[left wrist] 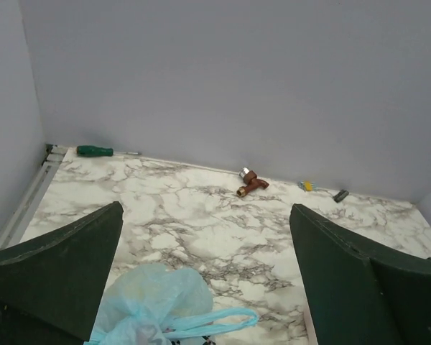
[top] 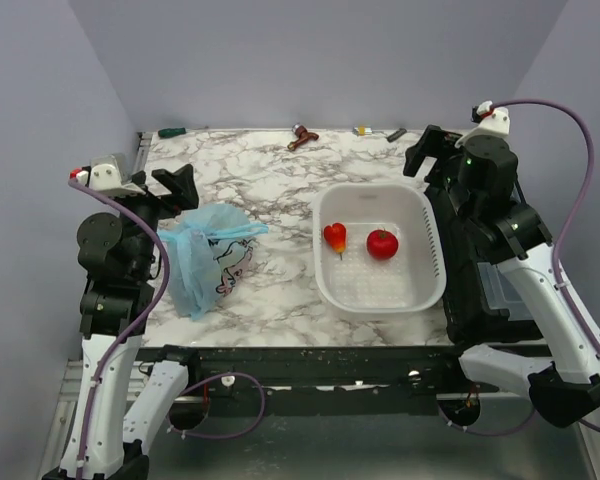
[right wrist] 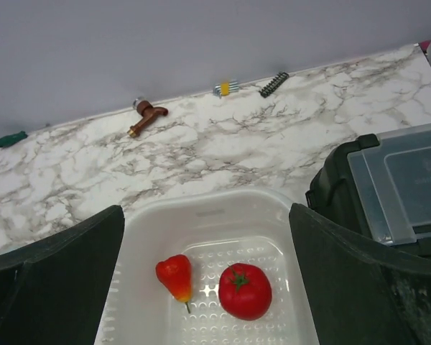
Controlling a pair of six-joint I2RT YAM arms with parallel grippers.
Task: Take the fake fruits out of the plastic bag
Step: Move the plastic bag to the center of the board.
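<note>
while the left gripper (left wrist: 205, 215) gapes empty with the plastic bag (top: 208, 255) just beneath it, pinching loose film might drag everything, fake fruits hidden inside; right gripper (right wrist: 207, 215) also wide, empty.

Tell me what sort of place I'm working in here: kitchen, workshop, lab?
Probably a lab test cell rather than a real kitchen: a marble-print table is boxed in by plain pale walls, and a stray screwdriver and a loose tap lie along its back edge.
</note>
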